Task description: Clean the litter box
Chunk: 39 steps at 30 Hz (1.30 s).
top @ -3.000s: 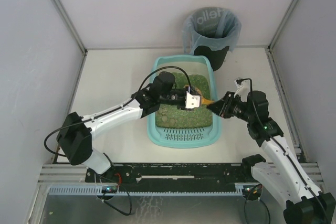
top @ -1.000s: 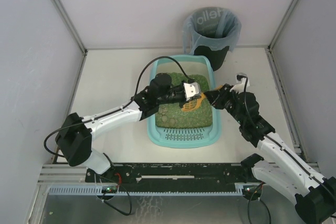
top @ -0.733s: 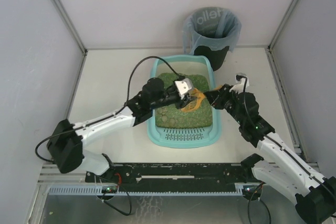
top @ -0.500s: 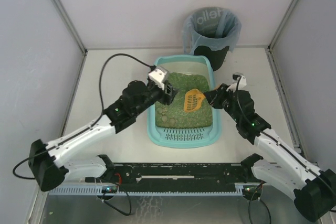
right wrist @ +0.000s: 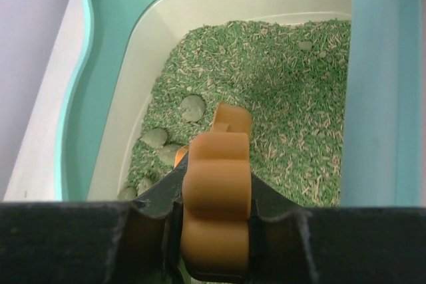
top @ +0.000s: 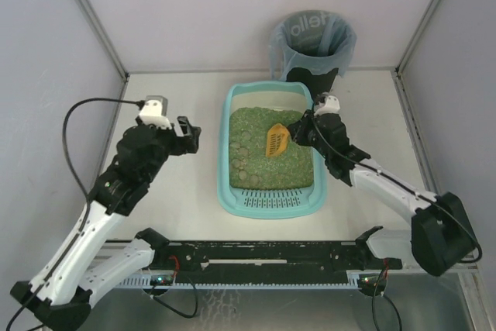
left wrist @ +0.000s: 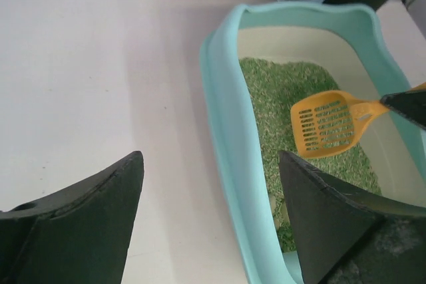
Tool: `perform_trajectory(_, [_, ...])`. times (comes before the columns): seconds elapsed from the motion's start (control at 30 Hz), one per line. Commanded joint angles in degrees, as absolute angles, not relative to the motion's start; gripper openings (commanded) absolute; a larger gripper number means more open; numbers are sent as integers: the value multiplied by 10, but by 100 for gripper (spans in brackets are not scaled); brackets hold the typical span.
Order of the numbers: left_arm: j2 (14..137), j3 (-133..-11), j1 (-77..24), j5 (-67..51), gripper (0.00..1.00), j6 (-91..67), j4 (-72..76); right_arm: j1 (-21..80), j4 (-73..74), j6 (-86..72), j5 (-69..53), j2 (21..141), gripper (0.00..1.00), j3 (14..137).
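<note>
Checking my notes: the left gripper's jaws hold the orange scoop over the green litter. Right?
No. The right gripper holds the orange scoop in its jaws over the green litter; the left gripper is open, beside the litter box. The top external view shows it.

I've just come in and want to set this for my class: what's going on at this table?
A two-armed robot is cleaning a litter box. The right tool is shut on the handle of an orange scoop, with the slotted blade over the green litter, where several round lumps lie. The left tool is open and empty, over the table left of the box. A lined bin stands behind.
</note>
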<state>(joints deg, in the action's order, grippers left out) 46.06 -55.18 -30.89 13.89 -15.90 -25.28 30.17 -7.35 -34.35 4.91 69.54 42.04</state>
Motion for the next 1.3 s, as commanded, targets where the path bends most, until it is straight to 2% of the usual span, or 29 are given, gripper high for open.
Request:
perform_trajectory(0.0, [434,-538,-295,190,86,-149,-265,306,-140,-318,66,764,0,485])
perform_trajectory(0.17, [438,-519,-294,195,86,-148,-259,305,-129,-334,48,862,0,547])
perform_trajectory(0.33, [441,-516,-292,193,85,-141,-268,309,-126,-393,-25,951,0,582])
perform_trajectory(0.63, [446,-515,-290,180,84,-144,-267,339,-145,-456,-97,1016,0,592])
perform_trajectory(0.9, [450,-514,-288,174,84,-145,-268,345,-202,-491,-142,1018,0,571])
perform_trajectory(1.27, [456,-513,-285,170,83,-145,-270,339,-275,-490,-83,898,0,477])
